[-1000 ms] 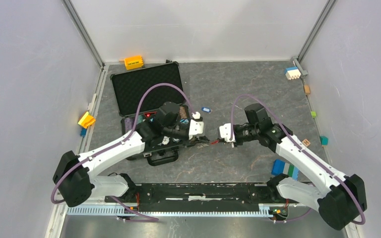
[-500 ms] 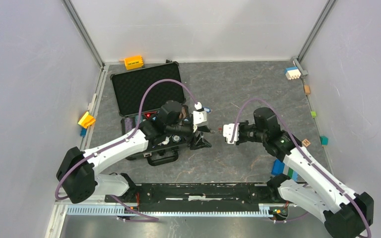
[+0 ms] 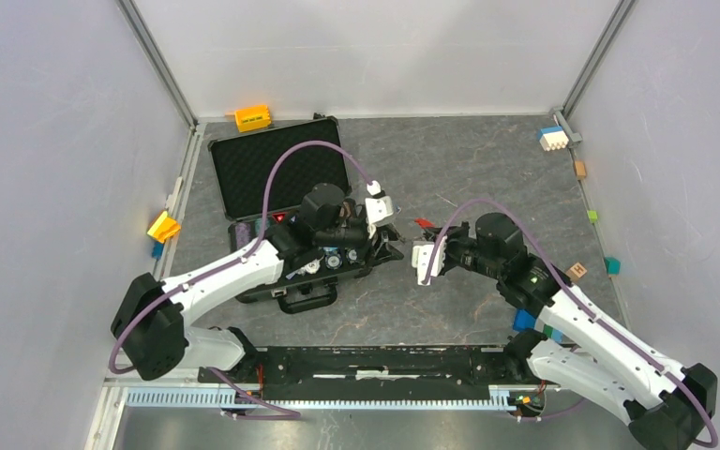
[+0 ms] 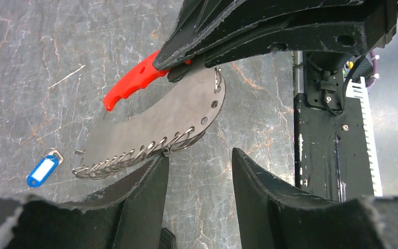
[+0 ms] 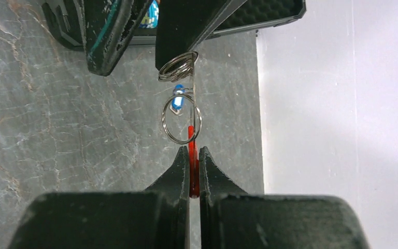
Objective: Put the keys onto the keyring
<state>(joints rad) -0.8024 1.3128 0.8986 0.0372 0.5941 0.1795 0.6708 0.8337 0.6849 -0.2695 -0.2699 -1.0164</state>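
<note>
The keyring (image 4: 171, 114) is a curved grey plate edged with silvery rings, with a red strip (image 4: 129, 85) at one end. My right gripper (image 5: 192, 150) is shut on that red strip (image 5: 192, 155) and holds the keyring above the table, so the rings (image 5: 181, 118) hang in front of it. My left gripper (image 4: 199, 154) is open with nothing between its fingers. One fingertip (image 4: 158, 162) sits right at the row of rings. A small blue key tag lies on the table beyond. In the top view the two grippers (image 3: 396, 246) (image 3: 421, 240) face each other.
An open black case (image 3: 281, 173) lies left of centre under the left arm, with small items in its lower half. An orange block (image 3: 253, 117), a yellow block (image 3: 163, 226), a blue-white block (image 3: 552, 138) and blue blocks (image 3: 525, 319) sit near the table's edges.
My left gripper was shut by the keyring, then opened and moved toward the far side of the table. The right gripper kept its hold on the red strip and turned the keyring.
</note>
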